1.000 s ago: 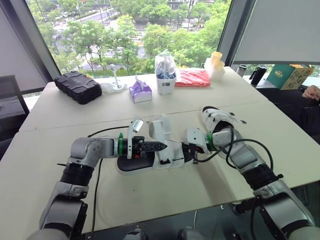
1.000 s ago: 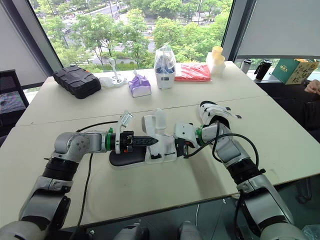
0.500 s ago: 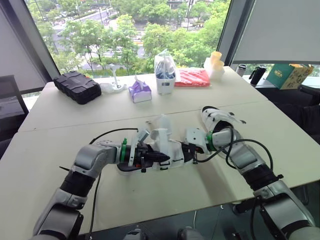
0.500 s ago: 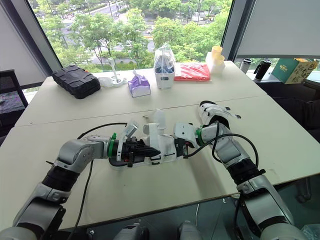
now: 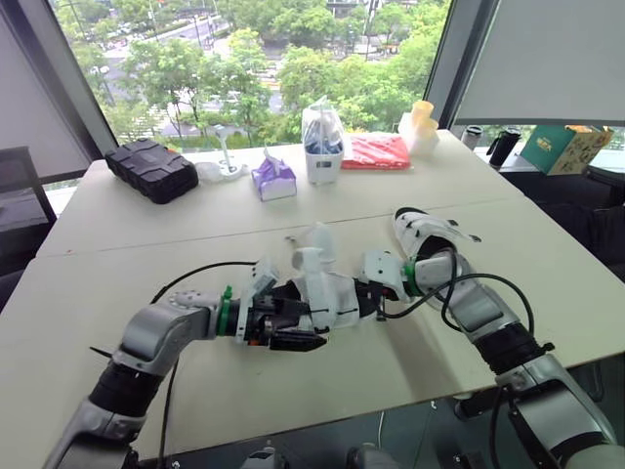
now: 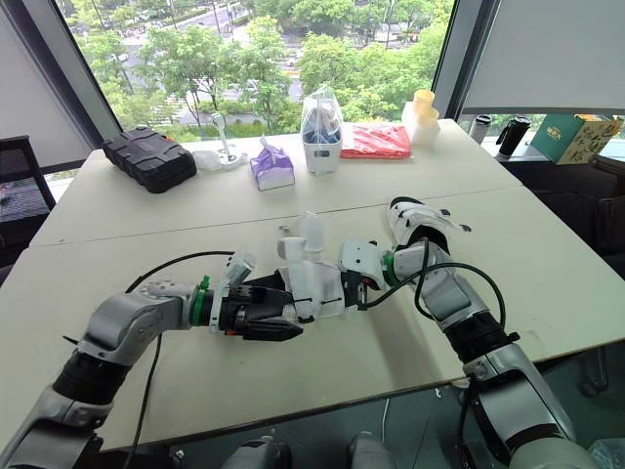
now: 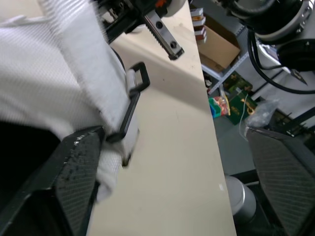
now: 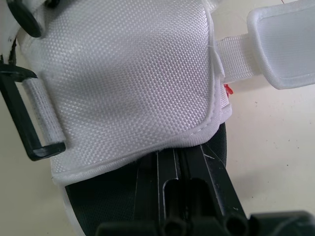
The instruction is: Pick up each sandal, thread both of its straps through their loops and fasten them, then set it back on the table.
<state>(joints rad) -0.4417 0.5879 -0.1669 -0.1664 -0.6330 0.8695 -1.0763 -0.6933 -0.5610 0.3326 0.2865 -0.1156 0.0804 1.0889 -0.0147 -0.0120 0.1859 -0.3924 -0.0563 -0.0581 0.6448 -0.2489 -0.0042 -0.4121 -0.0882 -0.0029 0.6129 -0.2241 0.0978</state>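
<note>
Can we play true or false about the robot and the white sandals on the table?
1. The left tool is open. True.
2. Both sandals are up in the air. False: the second sandal lies on the table, with no tool on it.
3. The black case sits at the table's far left. True.
4. A strap goes through the black loop. False: on the sandal between the arms, the loop is empty and the strap lies loose.
5. The tissue pack is green. False: the tissue pack is purple.
</note>
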